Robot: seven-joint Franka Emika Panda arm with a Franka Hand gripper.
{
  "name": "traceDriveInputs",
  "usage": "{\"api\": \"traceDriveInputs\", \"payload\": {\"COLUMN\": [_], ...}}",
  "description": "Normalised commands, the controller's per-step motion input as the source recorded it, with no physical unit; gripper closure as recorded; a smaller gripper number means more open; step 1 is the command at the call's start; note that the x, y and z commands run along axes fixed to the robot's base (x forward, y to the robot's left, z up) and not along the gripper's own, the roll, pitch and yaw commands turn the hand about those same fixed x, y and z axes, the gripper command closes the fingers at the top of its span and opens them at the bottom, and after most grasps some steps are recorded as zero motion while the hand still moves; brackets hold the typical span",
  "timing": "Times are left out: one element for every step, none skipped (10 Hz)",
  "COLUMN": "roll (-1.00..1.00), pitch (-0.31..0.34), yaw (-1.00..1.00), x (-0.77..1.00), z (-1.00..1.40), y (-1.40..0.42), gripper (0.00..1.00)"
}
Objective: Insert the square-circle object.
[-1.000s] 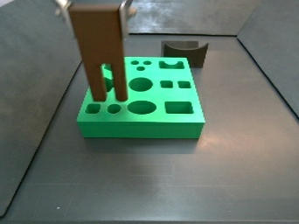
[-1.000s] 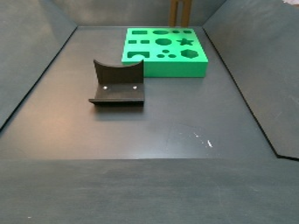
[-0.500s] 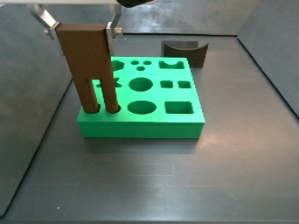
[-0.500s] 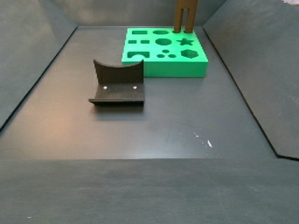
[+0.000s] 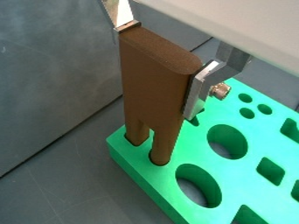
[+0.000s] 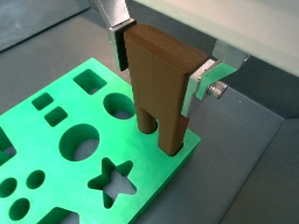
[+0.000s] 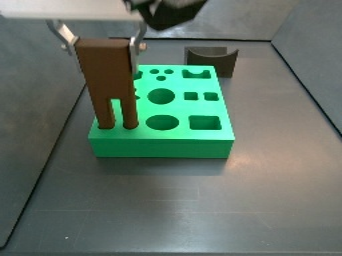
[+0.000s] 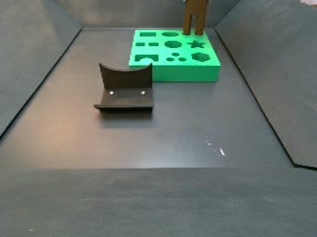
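The square-circle object (image 7: pixel 104 78), a tall brown block with two prongs, stands upright over the near left corner of the green board (image 7: pixel 174 128). My gripper (image 7: pixel 102 42) is shut on its upper body, with a silver finger (image 5: pixel 201 87) on each side. The prong tips sit in two holes at the board's corner in both wrist views (image 5: pixel 149 149) (image 6: pixel 162 136). How deep they go is hidden. In a side view the block (image 8: pixel 196 17) stands at the far right corner of the board (image 8: pixel 173 56).
The dark fixture (image 8: pixel 124 88) with a curved top stands on the grey floor in front of the board, and shows behind it in a side view (image 7: pixel 211 58). The board holds several other cut-out holes (image 7: pixel 162 97). Grey walls surround the floor.
The gripper has carried the block toward the board's corner holes and lowered it. The prongs now reach lower into the board than half a second ago.
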Motion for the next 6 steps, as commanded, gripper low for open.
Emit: {"api": "traceDriveInputs", "payload": {"roll": [0.08, 0.06, 0.08, 0.08, 0.12, 0.26], "pitch": [-0.191, -0.181, -0.167, -0.166, -0.159, -0.087], "yaw": [-0.05, -0.03, -0.02, 0.0, 0.0, 0.0], "x": [0.0, 0.0, 0.0, 0.0, 0.0, 0.1], "z": [-0.87, -0.9, -0.93, -0.93, -0.87, -0.74], "y": [-0.07, -0.07, -0.08, -0.06, 0.0, -0.04], "gripper": [1.0, 1.0, 1.0, 1.0, 1.0, 1.0]}}
